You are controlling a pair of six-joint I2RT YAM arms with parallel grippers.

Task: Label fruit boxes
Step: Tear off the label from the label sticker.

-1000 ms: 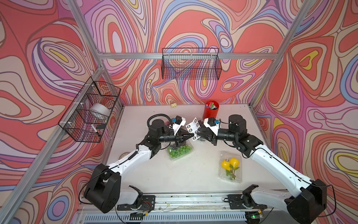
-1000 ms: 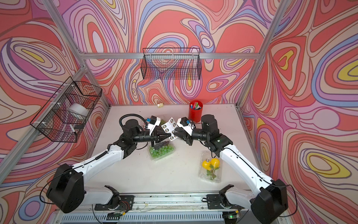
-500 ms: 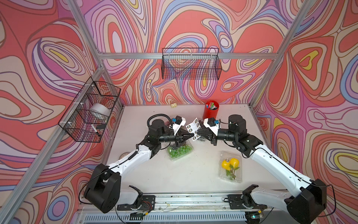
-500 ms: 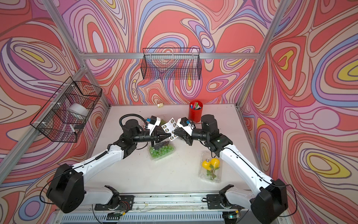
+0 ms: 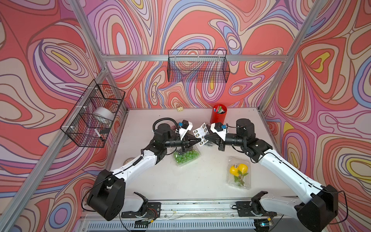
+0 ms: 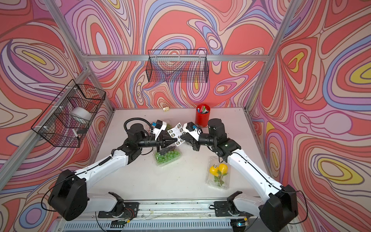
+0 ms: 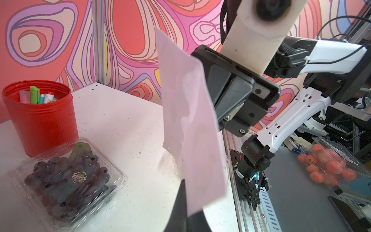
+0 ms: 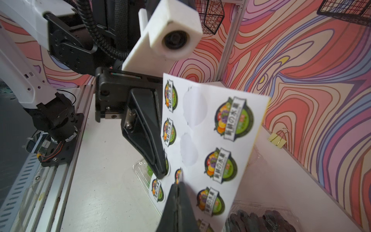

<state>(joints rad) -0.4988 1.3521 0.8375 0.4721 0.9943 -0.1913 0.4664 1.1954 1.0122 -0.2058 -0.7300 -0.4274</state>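
Above the table's middle, my left gripper (image 5: 198, 140) (image 7: 185, 182) is shut on the white sticker sheet (image 5: 201, 132) (image 8: 249, 140) and holds it up. My right gripper (image 5: 204, 138) (image 8: 177, 181) faces it, shut on the edge of a round sticker (image 8: 178, 174) on that sheet. A fruit box of green grapes (image 5: 186, 156) (image 6: 167, 157) lies under the left gripper. Front right is the box with two yellow fruits (image 5: 239, 173) (image 6: 217, 174). A purple grape box (image 7: 66, 180) sits beside the pen cup, below the right gripper. Another box of red fruit (image 7: 325, 166) lies beyond the front rail.
A red pen cup (image 5: 218, 116) (image 7: 40, 120) stands at the back, right of centre. A gold binder clip (image 5: 180, 108) lies at the back wall. Wire baskets hang on the back wall (image 5: 197, 67) and on the left wall (image 5: 94, 116). The arm bases stand on the front rail.
My right gripper has closed on the sticker sheet. Both arms and the sheet have stayed almost where they were.
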